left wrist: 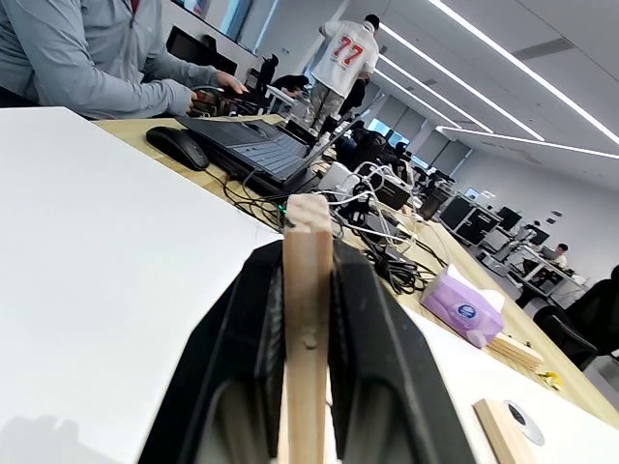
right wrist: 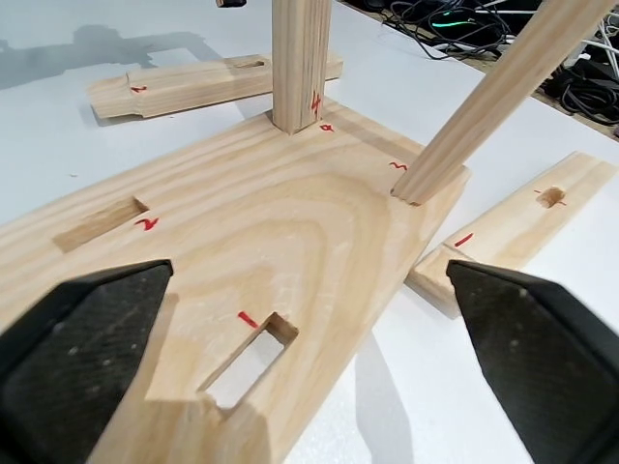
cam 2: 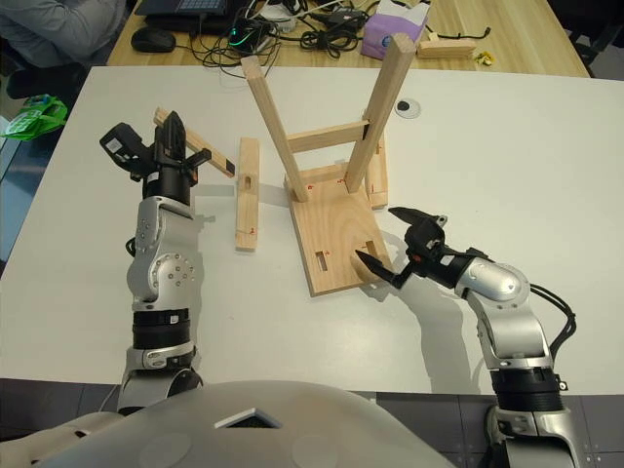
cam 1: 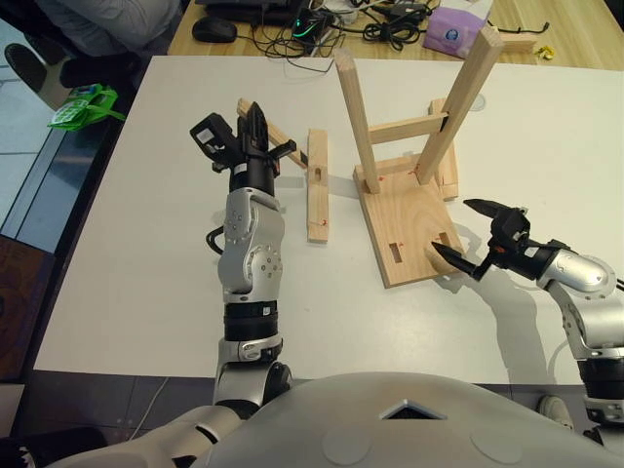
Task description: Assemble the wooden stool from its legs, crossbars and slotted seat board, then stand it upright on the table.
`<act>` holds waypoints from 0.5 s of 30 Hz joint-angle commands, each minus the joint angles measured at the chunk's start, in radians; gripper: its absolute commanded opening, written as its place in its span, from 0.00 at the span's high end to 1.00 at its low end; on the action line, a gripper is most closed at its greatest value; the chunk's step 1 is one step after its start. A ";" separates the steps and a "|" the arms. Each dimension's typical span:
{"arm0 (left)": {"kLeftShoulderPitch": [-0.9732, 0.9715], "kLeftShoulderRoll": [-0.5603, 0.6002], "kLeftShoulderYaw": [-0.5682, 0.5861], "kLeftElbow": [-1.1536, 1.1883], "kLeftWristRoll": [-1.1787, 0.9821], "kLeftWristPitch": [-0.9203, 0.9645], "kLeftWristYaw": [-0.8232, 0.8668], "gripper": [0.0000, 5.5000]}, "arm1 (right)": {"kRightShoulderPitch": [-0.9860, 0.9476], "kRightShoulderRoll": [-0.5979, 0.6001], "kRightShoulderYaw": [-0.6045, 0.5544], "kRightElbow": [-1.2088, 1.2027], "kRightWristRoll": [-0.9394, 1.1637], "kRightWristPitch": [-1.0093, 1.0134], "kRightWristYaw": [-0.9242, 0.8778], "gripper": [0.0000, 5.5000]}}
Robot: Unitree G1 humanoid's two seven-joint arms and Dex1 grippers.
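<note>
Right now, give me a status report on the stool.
Left gripper shut on wooden bar. Right gripper open at seat board edge. Two legs fitted, two slots empty.

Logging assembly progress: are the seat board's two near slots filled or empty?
Empty. Both near slots in the seat board are open holes; only the far two hold legs, joined by a crossbar.
</note>
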State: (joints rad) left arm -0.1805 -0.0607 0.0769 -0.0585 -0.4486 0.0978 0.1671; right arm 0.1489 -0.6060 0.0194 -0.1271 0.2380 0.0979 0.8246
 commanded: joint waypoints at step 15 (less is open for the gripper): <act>-0.031 -0.134 0.015 0.180 -0.176 -0.044 -0.036 0.93 | -0.040 0.008 0.013 0.000 -0.006 0.001 0.005 0.02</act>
State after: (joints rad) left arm -0.2066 -0.0651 0.0895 0.1098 -0.6126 0.0552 0.1237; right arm 0.1191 -0.5982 0.0250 -0.1217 0.2380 0.0981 0.8252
